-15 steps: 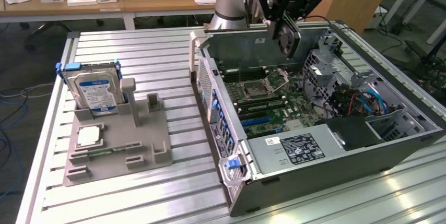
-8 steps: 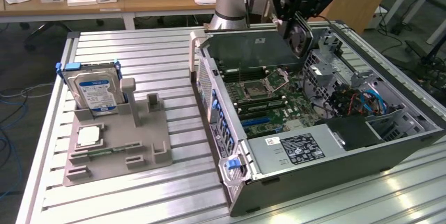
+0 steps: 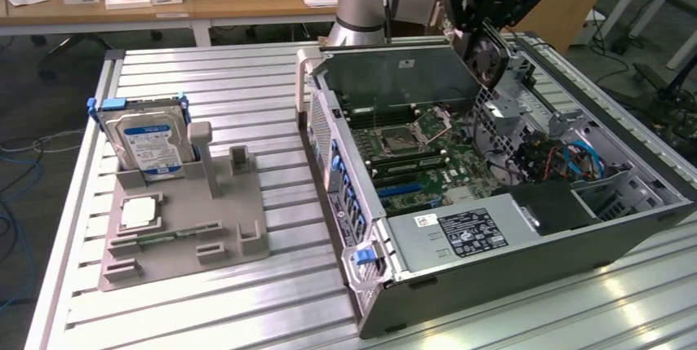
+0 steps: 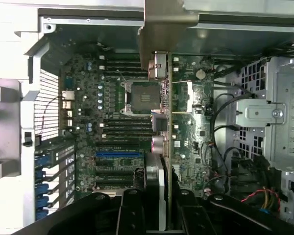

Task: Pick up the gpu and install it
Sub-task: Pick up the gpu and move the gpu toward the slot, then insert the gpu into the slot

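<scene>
midway through install: pinching the gpu (image 3: 487, 56) in the gripper (image 3: 490, 30), jaws clamped on its top edge, upright above the motherboard (image 3: 419, 150), not yet seated. calls for lining card edge with blue pcie slot (image 4: 118, 153) on the motherboard.

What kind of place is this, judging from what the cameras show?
Probably a robotics laboratory: a pincer holds a green graphics card with a black fan over an open grey metal computer case on a ribbed aluminium table; wooden desks stand behind.
</scene>
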Tool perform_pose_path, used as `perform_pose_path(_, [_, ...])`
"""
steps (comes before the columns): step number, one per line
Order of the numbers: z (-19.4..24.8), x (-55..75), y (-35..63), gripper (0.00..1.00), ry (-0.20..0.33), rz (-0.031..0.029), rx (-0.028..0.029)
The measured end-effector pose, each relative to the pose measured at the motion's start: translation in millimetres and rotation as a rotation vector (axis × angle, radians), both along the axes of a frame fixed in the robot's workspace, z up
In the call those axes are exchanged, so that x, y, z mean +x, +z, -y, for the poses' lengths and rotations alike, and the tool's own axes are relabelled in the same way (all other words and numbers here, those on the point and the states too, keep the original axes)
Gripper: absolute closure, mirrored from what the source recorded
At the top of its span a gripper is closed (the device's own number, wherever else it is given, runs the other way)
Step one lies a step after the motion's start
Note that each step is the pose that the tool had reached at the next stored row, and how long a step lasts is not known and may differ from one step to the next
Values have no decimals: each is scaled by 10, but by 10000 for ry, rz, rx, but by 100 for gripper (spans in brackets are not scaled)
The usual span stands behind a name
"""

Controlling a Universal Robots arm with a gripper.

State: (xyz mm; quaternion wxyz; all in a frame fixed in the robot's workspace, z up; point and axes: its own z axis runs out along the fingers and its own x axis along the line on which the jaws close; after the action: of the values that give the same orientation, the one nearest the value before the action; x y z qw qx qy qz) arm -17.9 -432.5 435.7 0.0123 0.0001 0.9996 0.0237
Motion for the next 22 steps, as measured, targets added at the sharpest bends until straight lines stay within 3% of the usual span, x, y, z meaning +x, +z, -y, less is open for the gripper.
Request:
perform_pose_path(4, [0, 87, -3, 72, 20, 0, -2])
perform_pose_path(16, [0, 90, -4, 72, 66, 1, -1])
perform_pose_path(22, [0, 90, -5, 72, 794, 1, -1])
